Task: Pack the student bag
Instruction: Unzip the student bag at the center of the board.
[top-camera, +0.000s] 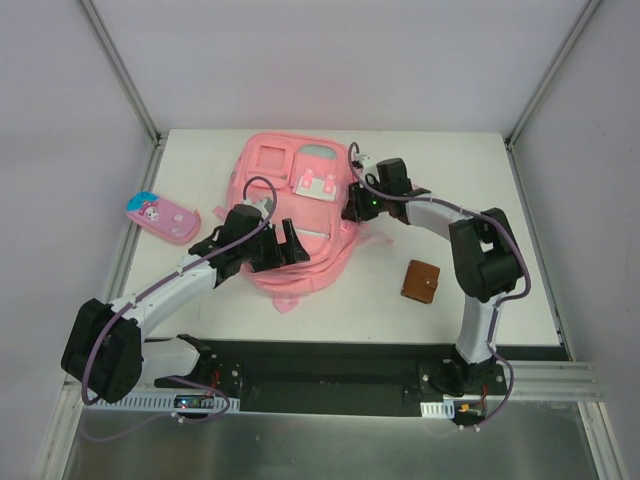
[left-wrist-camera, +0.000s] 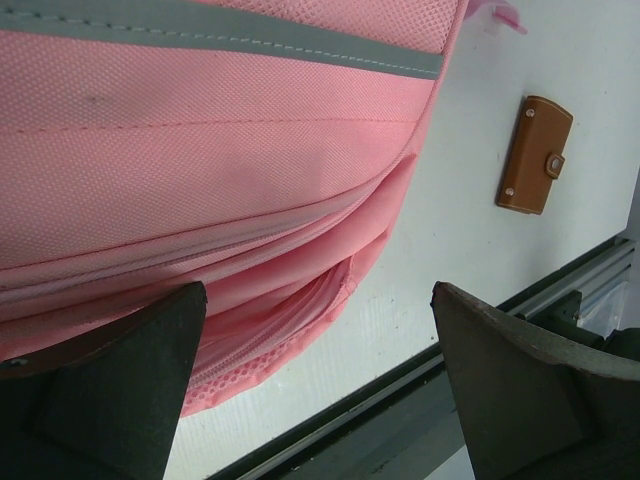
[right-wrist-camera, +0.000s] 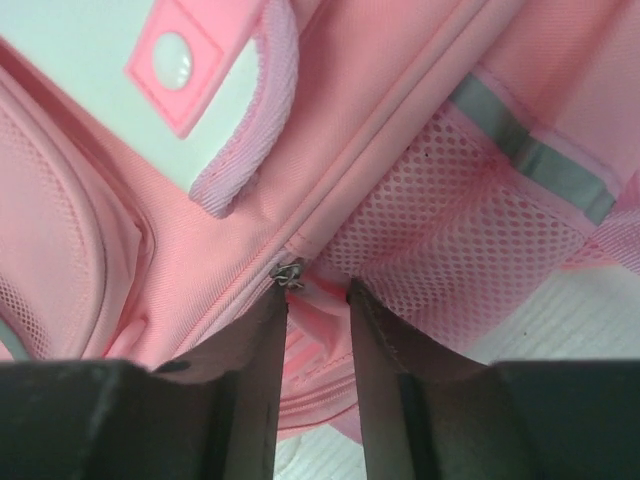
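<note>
Bag: zip slider was found at the right gripper tips, jaws near-closed, grip unclear; left gripper was set wide apart, farther off.

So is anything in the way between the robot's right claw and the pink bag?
No, nothing visible. The right gripper is right at the student bag, its fingertips either side of pink fabric beside the small metal zipper pull.

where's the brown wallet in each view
top: wallet on the table, right of the bag
left wrist: wallet upper right, on the table past the bag's edge
right wrist: not in it
shared landmark: the pink bag, in all three
</note>
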